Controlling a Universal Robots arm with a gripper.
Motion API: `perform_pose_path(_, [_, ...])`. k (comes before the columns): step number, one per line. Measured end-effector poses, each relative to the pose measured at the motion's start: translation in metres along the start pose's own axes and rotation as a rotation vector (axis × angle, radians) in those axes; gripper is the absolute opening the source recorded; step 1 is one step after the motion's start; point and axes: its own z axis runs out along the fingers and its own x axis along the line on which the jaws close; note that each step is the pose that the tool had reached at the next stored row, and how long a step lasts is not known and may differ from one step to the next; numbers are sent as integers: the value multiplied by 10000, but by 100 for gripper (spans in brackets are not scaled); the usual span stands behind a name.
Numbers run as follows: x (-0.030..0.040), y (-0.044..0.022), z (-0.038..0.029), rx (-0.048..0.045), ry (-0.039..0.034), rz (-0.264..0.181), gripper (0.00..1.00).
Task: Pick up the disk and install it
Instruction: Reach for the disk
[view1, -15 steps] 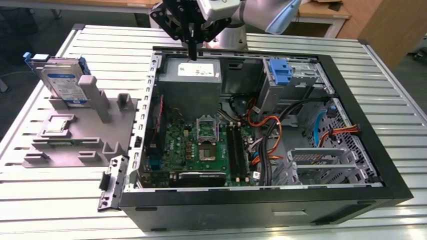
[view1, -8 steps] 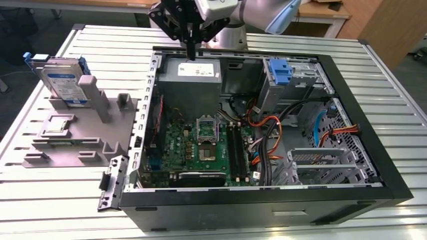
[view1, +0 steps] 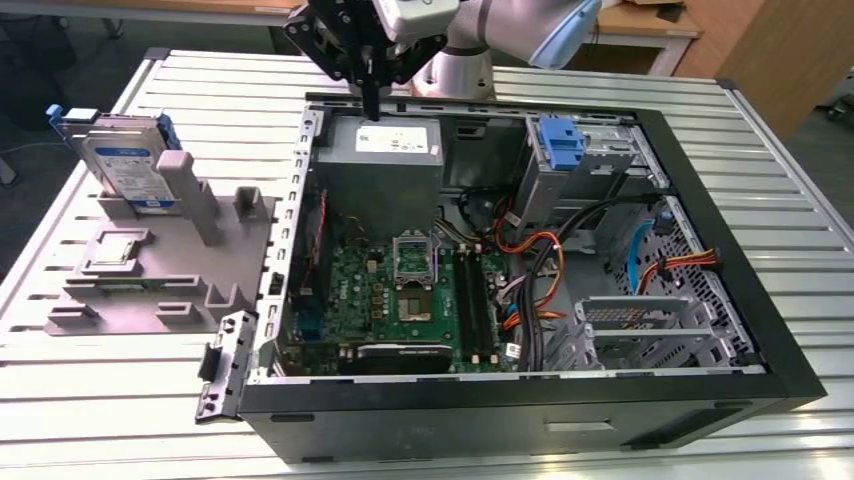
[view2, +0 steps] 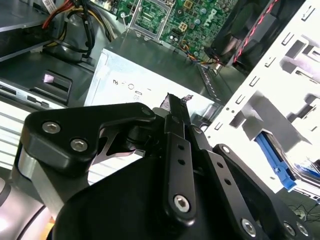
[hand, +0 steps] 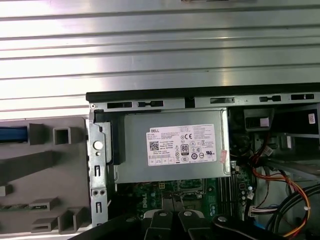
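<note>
Above the power supply (view1: 380, 150), the claw (view1: 371, 114) hangs clenched, empty; the disk (view1: 127, 165) stands in the grey holder (view1: 160, 280), nine o'clock from the case (view1: 534, 410) in the exterior view. Risk: approaching clenched, it would topple the disk.

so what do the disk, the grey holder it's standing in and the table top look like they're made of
The disk: silvery metal body with a paper-like white-and-blue label. Its blue frame looks like plastic.
The grey holder block: matte, uniform grey with shaped slots and posts, so probably plastic.
The table: ribbed silver slats with a dull sheen, apparently aluminium.
</note>
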Motion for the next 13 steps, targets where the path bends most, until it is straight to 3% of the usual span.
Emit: perform_pose_path(13, [158,-12,-2,-1,0,-1,10])
